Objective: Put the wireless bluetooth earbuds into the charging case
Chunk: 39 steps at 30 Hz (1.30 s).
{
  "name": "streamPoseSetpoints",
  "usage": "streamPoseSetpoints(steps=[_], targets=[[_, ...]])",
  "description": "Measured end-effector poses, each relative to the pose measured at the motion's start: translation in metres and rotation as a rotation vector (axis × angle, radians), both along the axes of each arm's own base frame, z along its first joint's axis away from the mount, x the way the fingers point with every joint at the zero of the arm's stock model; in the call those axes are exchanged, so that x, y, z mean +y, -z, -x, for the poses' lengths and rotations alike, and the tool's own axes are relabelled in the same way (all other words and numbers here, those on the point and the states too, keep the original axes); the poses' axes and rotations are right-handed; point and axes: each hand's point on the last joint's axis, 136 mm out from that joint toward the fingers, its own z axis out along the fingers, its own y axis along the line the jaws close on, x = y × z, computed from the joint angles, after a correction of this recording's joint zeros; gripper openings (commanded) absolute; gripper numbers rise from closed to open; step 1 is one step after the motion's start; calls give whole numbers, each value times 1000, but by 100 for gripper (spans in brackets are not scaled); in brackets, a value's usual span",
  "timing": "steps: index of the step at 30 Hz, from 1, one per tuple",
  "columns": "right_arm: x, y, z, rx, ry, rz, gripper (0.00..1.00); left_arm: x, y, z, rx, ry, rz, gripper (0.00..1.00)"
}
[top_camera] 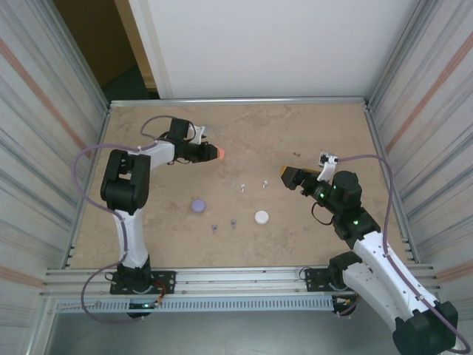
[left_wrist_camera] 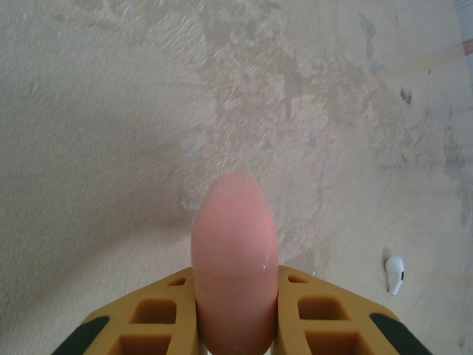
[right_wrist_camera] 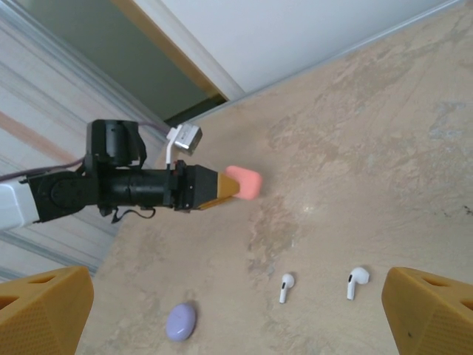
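Left jaws are clamped tight on the pink case (left_wrist_camera: 235, 259), yellow fingers (left_wrist_camera: 325, 318) pressing both its sides. Its rounded end pokes out past the fingertips. One of the white buds (left_wrist_camera: 395, 274) lies on the bench (left_wrist_camera: 111, 111) off to the right of those jaws, apart from them.

Over to the right jaws: spread wide, nothing between them. The two white buds (right_wrist_camera: 286, 287) (right_wrist_camera: 356, 282) lie side by side on the bench just ahead, inside the gap between the two fingers (right_wrist_camera: 44, 310). The purple case (right_wrist_camera: 181, 322) sits ahead too, closer to the left finger. Further out in front, the pink case (right_wrist_camera: 244, 182) hangs in the left jaws.

From above, the white case (top_camera: 261, 217) rests near the right jaws, on the side towards the arm bases. The purple buds (top_camera: 214, 228) (top_camera: 233, 222) lie just beyond it, near each other.
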Motion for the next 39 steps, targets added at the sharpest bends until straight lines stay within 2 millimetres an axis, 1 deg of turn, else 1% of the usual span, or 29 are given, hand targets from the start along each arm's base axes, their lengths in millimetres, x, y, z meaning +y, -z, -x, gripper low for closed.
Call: streamPoseSetpoints(steps=[5,10,19,21,28,34,36,39], targets=[[-1,1,0,4,5,4,99,1,9,2,23,0,-5,11],[-1,2,0,3,5,7,99,-2,15,1,37,7,3,12],[-3,9,0,29,11,42,99,-1,15,-3,37,8,17,27],[-5,9,0,33,17,46,99,-1,16,-3,37,5,14,30],[-6,5,0,28,19,70,99,11,23,-4,48,-26,-9,40],[-5,-1,-1,25,14,79,99,17,21,-3,39,-37,1,47],[-4,1,-2,33,8,84,99,21,20,-1,40,-46,5,50],[1,7,-4,53,-15,98,99,30,15,3,30,-63,17,51]])
